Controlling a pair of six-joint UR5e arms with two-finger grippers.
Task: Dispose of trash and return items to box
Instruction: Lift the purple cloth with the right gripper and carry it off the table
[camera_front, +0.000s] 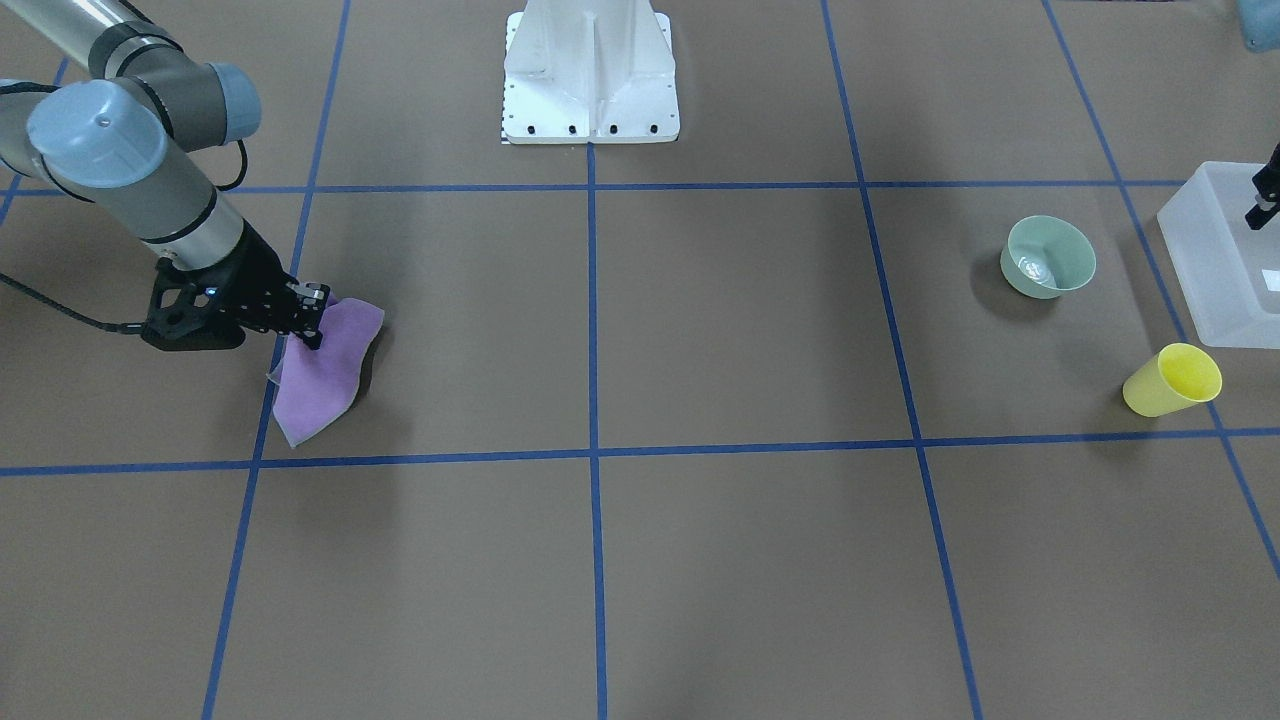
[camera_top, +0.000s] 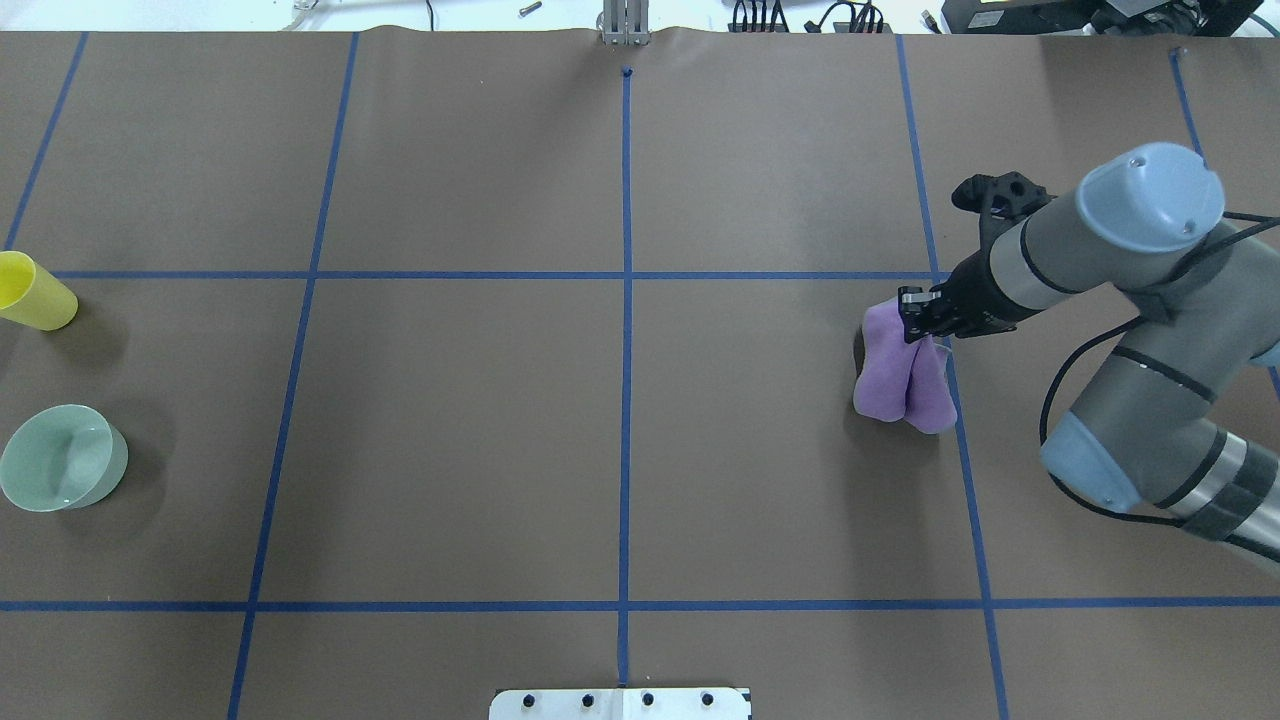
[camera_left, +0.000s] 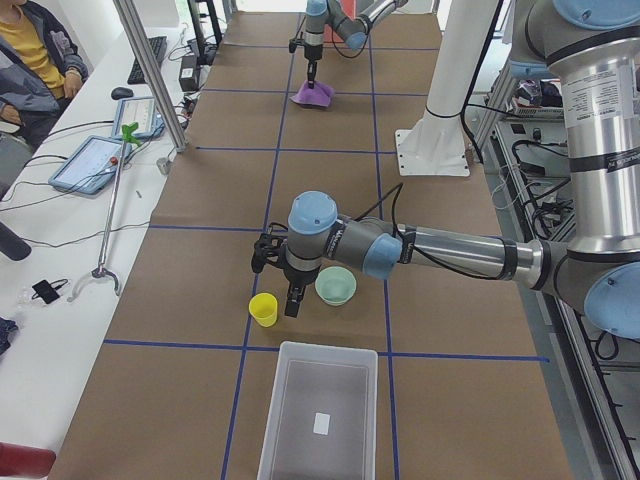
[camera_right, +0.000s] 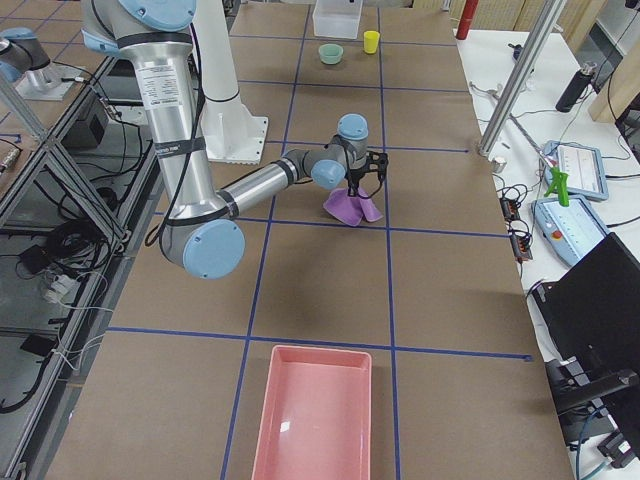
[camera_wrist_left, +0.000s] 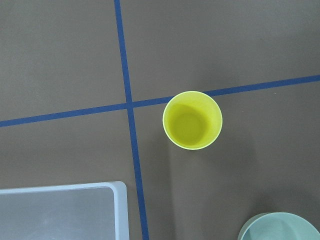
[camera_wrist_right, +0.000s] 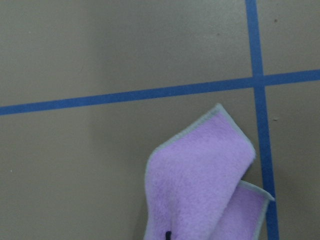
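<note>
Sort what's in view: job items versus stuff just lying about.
Job: yellow cup, green bowl, purple cloth, translucent box, probably the pink bin.
Lying about: tablet and grabber stick on the side bench, white pedestal.

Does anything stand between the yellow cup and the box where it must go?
Nothing visible does. Only bare table lies between the cup and the box; the bowl stands to one side, off that line.

no text is legible; the white label (camera_left: 321, 423) in the box (camera_left: 272, 420) is too small to read.
</note>
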